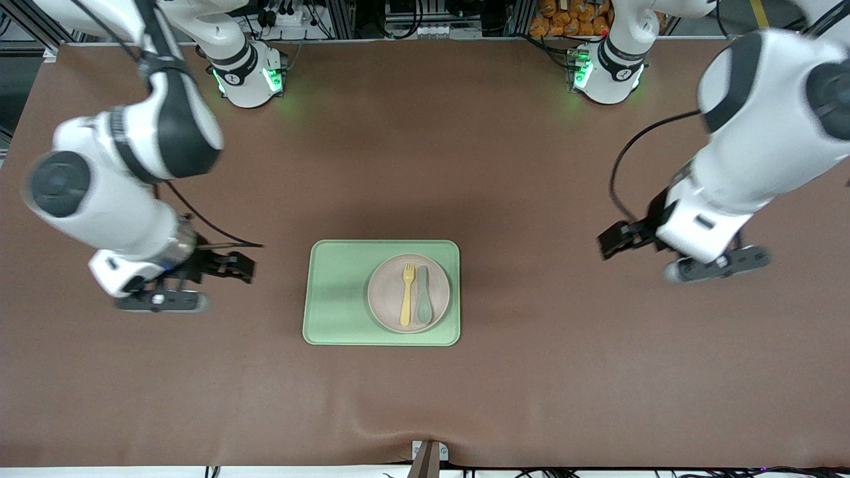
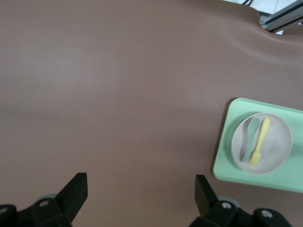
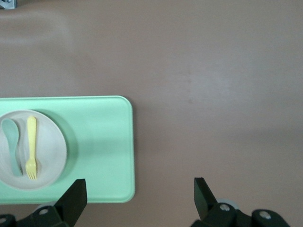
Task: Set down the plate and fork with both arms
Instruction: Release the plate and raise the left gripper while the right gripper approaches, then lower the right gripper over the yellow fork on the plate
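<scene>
The off-white plate (image 1: 385,292) sits on the light-green tray (image 1: 335,299), at the tray's end toward the left arm. The pale-yellow fork (image 1: 406,292) lies on the plate beside a grey-green spoon (image 1: 424,302). My right gripper (image 1: 242,265) is open and empty above the table, beside the tray toward the right arm's end. My left gripper (image 1: 607,242) is open and empty above the table toward the left arm's end. The left wrist view shows the plate (image 2: 277,146), the fork (image 2: 260,142) and its gripper (image 2: 140,189). The right wrist view shows the plate (image 3: 49,146), the fork (image 3: 31,146) and its gripper (image 3: 139,191).
The brown table mat (image 1: 425,166) covers the table. The tray also shows in the left wrist view (image 2: 227,161) and in the right wrist view (image 3: 99,146). A small bracket (image 1: 428,455) sits at the table edge nearest the front camera.
</scene>
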Controlling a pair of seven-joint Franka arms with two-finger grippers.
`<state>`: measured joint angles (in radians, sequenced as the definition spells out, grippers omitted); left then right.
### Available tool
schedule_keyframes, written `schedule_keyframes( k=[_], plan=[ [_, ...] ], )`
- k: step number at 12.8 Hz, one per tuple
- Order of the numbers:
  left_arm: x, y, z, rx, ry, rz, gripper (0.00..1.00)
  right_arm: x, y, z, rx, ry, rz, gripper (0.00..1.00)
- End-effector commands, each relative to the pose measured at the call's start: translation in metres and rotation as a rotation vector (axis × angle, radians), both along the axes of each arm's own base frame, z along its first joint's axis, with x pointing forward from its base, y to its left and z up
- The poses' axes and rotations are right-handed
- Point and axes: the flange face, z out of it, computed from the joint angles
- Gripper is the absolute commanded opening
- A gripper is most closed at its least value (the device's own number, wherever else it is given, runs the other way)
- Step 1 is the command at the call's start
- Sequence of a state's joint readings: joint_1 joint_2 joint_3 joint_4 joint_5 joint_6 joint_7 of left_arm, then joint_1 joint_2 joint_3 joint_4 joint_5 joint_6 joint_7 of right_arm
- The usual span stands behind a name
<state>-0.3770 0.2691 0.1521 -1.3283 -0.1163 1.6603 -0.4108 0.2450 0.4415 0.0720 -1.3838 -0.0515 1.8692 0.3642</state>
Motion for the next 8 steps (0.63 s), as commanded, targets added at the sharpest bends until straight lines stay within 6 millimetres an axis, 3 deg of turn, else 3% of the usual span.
schedule_keyframes(
  k=[1, 5, 6, 8],
  plan=[
    [-0.028, 0.04, 0.033, 0.039, 0.021, -0.01, 1.0, 0.019, 0.048, -0.028, -0.006, -0.048, -0.031, 1.0],
    [-0.053, 0.077, 0.059, 0.032, 0.036, 0.008, 1.0, 0.014, 0.122, -0.079, 0.025, -0.06, -0.072, 1.0],
    [-0.058, 0.081, 0.063, 0.03, 0.034, 0.008, 1.0, 0.013, 0.134, -0.093, 0.027, -0.055, -0.086, 0.97],
    [-0.066, 0.087, 0.068, 0.026, 0.036, 0.012, 1.0, 0.005, 0.154, -0.11, 0.033, -0.048, -0.116, 0.79]
  ],
)
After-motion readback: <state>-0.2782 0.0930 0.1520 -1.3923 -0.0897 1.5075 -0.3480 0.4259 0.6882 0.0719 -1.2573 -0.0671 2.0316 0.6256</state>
